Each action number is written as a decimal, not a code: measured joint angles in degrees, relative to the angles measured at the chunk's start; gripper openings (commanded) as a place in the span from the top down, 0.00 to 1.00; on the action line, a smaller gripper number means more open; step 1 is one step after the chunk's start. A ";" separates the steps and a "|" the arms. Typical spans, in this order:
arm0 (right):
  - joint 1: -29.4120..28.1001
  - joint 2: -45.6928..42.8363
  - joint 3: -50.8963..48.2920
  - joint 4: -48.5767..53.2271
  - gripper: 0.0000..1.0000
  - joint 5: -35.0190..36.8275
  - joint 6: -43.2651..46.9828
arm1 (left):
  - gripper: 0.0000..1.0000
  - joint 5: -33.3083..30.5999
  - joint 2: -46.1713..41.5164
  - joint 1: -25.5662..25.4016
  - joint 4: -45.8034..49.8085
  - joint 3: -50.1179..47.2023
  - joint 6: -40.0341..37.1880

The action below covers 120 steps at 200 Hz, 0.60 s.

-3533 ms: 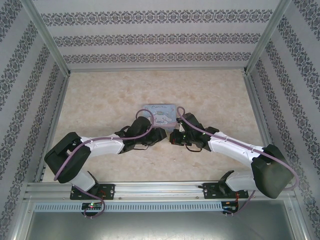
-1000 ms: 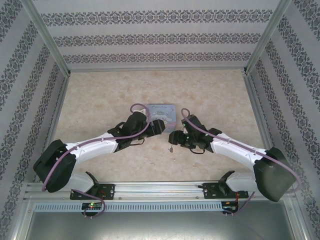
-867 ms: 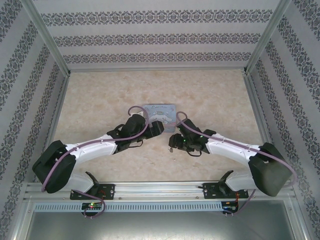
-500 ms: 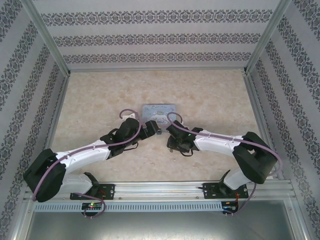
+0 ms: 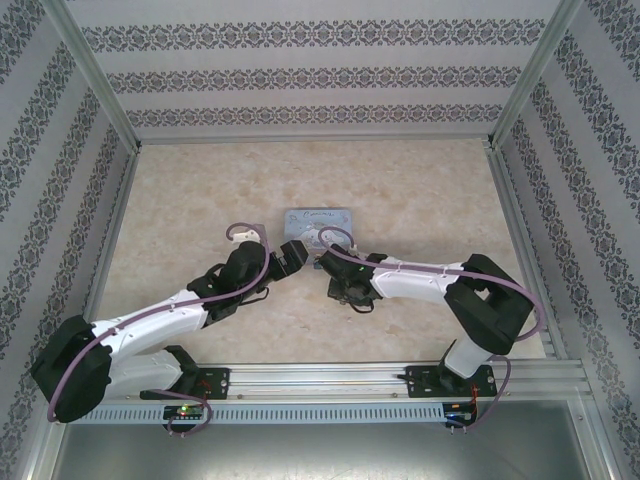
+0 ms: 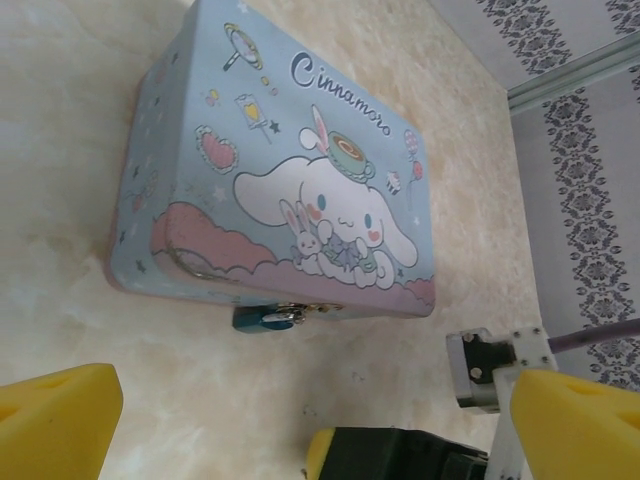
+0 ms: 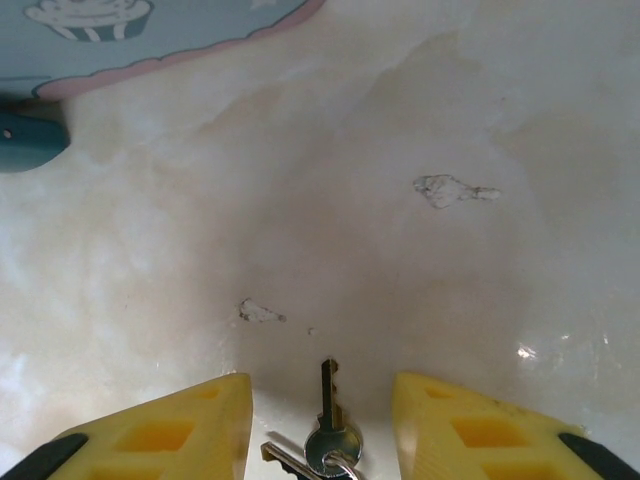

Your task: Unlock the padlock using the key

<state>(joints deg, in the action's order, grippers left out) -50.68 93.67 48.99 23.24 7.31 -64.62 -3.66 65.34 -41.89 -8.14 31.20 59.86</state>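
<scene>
The key [image 7: 328,420] is straddled by the parted right pincer [image 7: 322,388], apparently for pickup; the left pincer [image 6: 315,415] is held wide before the padlock [image 6: 262,319].

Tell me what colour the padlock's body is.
The padlock is dark teal, deeper than the pastel-blue tin; left wrist view shows it best.

Padlock [image 6: 262,318] against tin [image 6: 290,180] front side; key [image 7: 329,400] on table [image 7: 400,250], apart.

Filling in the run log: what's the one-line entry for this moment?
left gripper: open, facing tin | right gripper: open, straddling key on table | padlock: at tin's front edge, apart from key
</scene>
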 measured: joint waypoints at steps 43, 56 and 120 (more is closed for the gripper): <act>-1.03 1.14 0.96 2.32 0.71 2.51 -1.22 | 0.00 -0.02 -0.07 0.00 -0.02 -0.66 0.00; -1.77 1.55 1.29 2.80 0.71 3.56 -1.29 | 0.00 -0.04 -0.07 0.00 -0.07 -0.66 0.00; -4.61 3.06 2.23 3.69 0.69 7.74 -1.77 | 0.00 -0.02 -0.07 0.00 -0.42 -0.66 0.00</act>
<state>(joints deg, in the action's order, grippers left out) -55.29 96.73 51.22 26.94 15.05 -66.39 -3.68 65.28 -41.89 -8.56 30.55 59.86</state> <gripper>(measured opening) 0.312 0.997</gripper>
